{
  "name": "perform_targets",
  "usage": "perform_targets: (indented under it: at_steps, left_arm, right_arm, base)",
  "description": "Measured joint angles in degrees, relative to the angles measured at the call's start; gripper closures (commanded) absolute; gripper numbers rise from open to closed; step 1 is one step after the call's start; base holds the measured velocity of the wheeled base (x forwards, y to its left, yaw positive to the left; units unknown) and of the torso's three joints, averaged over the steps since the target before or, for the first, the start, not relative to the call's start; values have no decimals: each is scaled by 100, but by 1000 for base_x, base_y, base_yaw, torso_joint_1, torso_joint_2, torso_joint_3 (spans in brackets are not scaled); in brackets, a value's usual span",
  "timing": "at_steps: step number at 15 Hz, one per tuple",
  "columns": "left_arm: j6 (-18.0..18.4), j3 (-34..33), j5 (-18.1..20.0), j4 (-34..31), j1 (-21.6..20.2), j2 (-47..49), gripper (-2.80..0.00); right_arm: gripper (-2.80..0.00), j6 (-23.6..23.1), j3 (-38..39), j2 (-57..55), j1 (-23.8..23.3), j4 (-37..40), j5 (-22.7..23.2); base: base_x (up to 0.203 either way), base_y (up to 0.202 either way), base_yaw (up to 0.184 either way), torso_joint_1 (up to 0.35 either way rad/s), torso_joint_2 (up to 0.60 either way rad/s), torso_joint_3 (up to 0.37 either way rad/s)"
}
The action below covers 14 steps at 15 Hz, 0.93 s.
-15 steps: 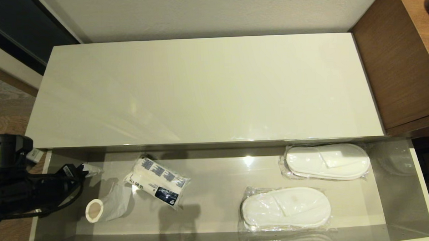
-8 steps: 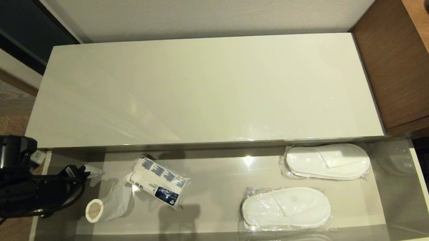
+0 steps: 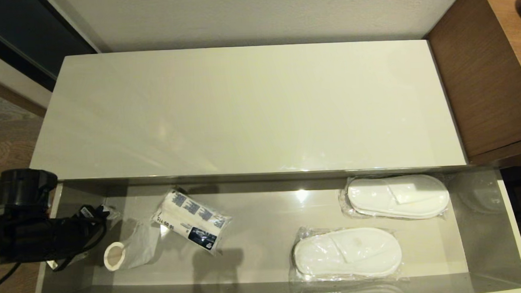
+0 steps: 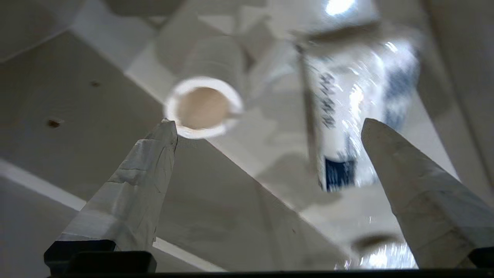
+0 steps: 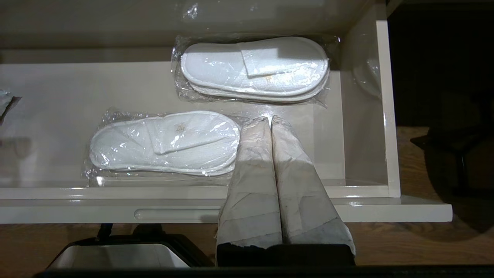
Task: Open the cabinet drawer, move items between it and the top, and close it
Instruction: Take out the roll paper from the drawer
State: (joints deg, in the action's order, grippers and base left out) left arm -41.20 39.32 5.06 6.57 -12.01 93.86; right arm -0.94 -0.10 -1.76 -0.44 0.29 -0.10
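The cabinet drawer stands pulled open below the bare glossy top. At its left end a toilet-paper roll lies on its side with a loose tail. Two packs of white slippers lie at the right, one farther back and one nearer. My left gripper reaches in over the left end, open and empty; the roll lies just beyond one fingertip. My right gripper is shut and empty, hovering before the drawer front beside the nearer slippers.
A white packet with blue printing lies between the roll and the drawer's middle. A brown wood-grain desk adjoins the cabinet on the right. A wall stands behind, and wooden floor lies to the left.
My left arm has dipped lower over the drawer's left end and its wrist has turned. The roll, packet and slippers have not moved.
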Motion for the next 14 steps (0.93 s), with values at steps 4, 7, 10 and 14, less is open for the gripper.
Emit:
perform_targets:
  at_steps: [4,7,10,14]
  left_arm:
    - [-208,83,-51,-154,-9,153,-280]
    - [-520,209,-52,-184,-15,304,-280]
    - [-626,233,-54,-168,-20,402,-280]
    - [-711,199,-68,-128,-26,500,-280]
  right_arm:
    - [0,0,0,0,0,-2,0]
    - [0,0,0,0,0,-2,0]
    - [0,0,0,0,0,-2,0]
    - [0,-1,0,0,0,1,1]
  base:
    - [0,0,0,0,0,0]
    - [0,0,0,0,0,0]
    - [0,0,0,0,0,0]
    - [0,0,0,0,0,0]
